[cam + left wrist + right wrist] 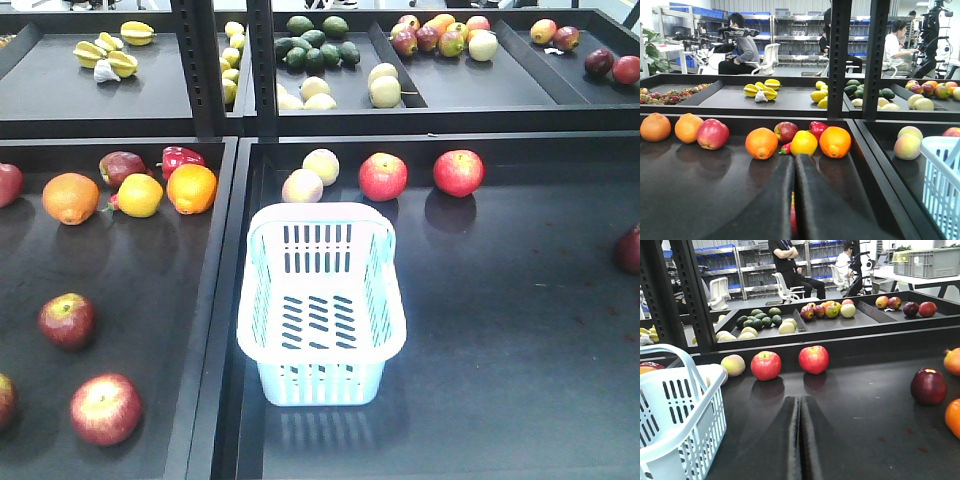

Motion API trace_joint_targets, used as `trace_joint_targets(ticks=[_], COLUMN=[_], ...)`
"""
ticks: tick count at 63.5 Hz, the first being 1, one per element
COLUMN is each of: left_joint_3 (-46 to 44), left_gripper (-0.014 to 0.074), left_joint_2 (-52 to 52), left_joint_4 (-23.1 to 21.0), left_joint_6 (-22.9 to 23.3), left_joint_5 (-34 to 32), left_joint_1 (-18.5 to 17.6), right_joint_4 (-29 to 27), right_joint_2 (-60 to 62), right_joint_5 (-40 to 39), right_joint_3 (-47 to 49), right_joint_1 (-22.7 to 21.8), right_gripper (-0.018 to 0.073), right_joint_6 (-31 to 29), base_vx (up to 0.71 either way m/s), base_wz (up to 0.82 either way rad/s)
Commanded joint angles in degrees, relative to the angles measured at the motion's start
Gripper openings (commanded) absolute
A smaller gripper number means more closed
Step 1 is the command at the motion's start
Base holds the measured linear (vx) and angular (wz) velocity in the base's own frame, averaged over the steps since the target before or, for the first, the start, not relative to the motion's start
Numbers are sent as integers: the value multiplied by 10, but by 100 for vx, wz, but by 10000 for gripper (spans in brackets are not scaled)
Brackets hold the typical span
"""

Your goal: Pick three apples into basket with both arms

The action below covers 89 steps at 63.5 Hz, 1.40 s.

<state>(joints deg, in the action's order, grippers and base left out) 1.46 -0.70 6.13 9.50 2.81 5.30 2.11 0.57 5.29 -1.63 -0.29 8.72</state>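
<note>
Zero apples (67, 320) fill the basket (320, 357) — left claw (794, 159) and right claw (800, 399) (each pressed together) must likely open toward one next.

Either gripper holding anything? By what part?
Nothing held, as far as shown. Left gripper and right gripper are both shut, fingers together. A thin red sliver shows in the left's gap; too small to identify.
</note>
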Motion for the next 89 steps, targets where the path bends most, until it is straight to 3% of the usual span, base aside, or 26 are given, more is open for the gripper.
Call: trace_joint_targets(ticks=[1,89], left_joint_3=[-13,-13], left_gripper=[-8,-8], left_joint_2=[-8,-8], left_joint_4=[0,0], left_joint_6=[1,1], left_joint_5=[-45,-45], left_joint_1=[1,1], right_joint_4=[6,6], right_joint_2=[7,7], right_joint_5=[-39,-39], right_joint_3=[-2,-2], right_joint_1=[-3,-3], right_gripper=[-5,-5], right_joint_6=[-2,-2], base_vx=[6,4], base_wz=[3,2])
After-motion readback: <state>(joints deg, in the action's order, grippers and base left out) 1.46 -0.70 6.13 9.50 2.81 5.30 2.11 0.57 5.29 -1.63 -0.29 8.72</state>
